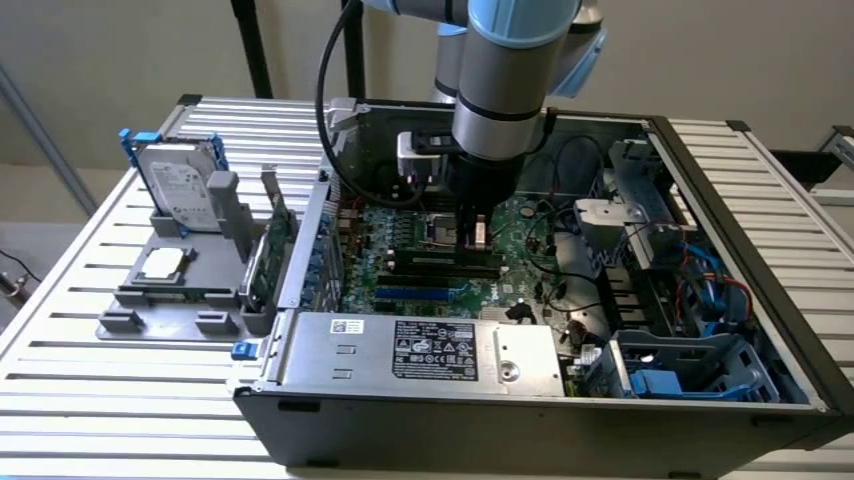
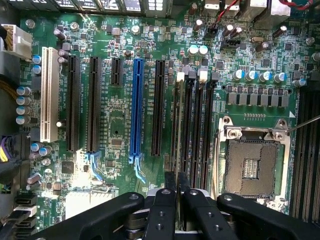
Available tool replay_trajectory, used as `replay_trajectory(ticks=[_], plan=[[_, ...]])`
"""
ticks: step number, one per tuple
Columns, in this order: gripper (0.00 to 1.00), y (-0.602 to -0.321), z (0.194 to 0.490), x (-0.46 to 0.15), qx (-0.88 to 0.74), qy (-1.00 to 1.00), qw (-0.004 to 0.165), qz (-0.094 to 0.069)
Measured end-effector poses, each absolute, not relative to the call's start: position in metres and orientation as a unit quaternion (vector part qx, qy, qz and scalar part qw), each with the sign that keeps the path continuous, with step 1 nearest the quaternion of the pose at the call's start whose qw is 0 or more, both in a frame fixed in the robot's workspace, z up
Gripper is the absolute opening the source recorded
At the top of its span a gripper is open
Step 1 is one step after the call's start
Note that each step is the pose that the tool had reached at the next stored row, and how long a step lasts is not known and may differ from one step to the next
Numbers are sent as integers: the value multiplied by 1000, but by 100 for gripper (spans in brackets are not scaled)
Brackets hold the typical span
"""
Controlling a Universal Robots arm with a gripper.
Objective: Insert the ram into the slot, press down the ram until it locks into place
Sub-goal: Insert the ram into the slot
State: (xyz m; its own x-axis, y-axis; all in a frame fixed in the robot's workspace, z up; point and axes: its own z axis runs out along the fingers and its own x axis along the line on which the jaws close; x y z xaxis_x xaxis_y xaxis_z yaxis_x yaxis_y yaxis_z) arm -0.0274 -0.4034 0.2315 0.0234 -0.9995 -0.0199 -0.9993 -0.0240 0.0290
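Exterior view, read from its left across to its right. A slatted metal desk (image 1: 67,330) carries a grey plastic tray (image 1: 147,325), well off to one side of the pincer (image 1: 478,238). The tray holds a hard drive (image 1: 180,190) and a broad green card (image 1: 278,250) standing on edge. Next comes the open steel case (image 1: 534,420), then the arm, standing plumb with the pincer low over the green motherboard (image 1: 527,215).

Wrist view. The black fingers (image 2: 164,210) are drawn nearly together on a thin pale-green strip, which I judge to be the ram (image 2: 177,130) seen edge-on (clamped, by that reading). It sits directly between the tips and runs straight out ahead of them. Its long axis is in line with the slot (image 2: 181,76) directly beneath. That slot is narrow black plastic with a white clip at its far end, and is the outermost of four parallel ones. The blue socket (image 2: 136,105) lies parallel on one flank of the pincer, and the square, metal-framed processor socket (image 2: 252,165) on the other. Alignment appears true. Whether the ram's lower edge has entered the slot cannot be determined.
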Motion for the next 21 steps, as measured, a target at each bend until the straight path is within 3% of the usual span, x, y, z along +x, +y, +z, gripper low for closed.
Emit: replay_trajectory(ticks=[21], plan=[[13, -401, 227, -29, 714, -700, 3, -17]])
